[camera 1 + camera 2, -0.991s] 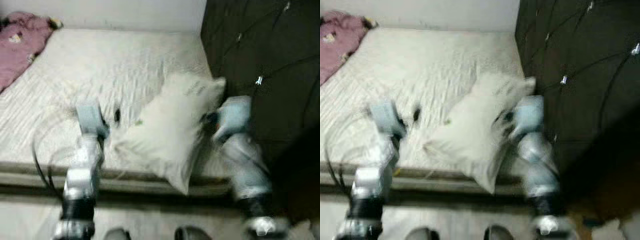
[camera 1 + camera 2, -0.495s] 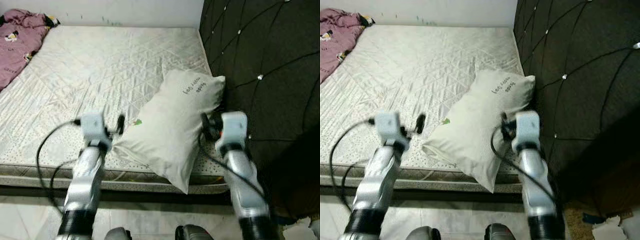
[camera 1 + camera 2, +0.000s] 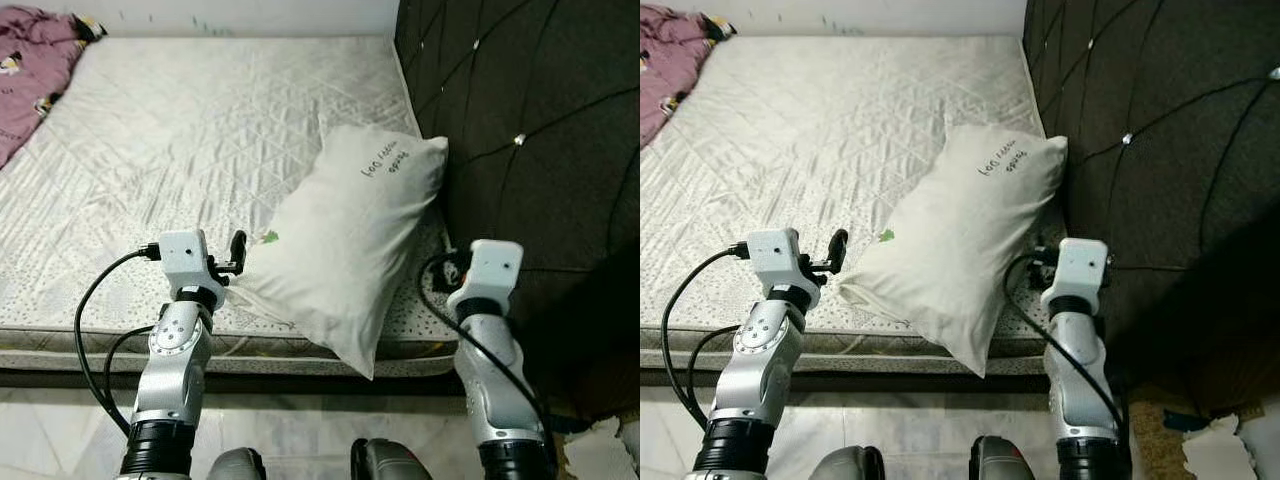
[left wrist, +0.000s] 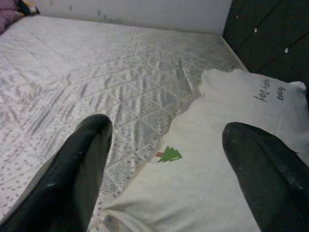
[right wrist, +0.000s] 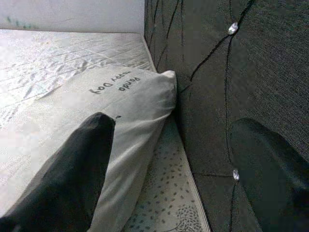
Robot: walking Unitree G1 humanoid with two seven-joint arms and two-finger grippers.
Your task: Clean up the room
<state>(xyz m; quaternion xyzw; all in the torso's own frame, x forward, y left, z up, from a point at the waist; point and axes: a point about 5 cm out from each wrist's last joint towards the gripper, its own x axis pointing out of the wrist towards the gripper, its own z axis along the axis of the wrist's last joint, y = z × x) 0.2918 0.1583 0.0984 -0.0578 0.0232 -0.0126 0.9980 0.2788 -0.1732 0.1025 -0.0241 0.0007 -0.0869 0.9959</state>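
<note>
Left eye view has a white pillow (image 3: pixel 345 240) lying diagonally at centre right of the frame on a quilted mattress (image 3: pixel 150 150), its far corner against the dark tufted headboard (image 3: pixel 540 130) and its near corner hanging over the bed edge. A pink garment (image 3: pixel 25 80) sits at upper left. The left tool (image 3: pixel 237 252) hovers just beside the pillow's lower left edge. Left wrist view adds its wide-spread fingers (image 4: pixel 72 169) and a small green tree print (image 4: pixel 169 154). Right wrist view shows the right tool (image 5: pixel 169 164), fingers wide apart, between pillow and headboard, and the pillow's handwritten lettering (image 5: pixel 111 82).
</note>
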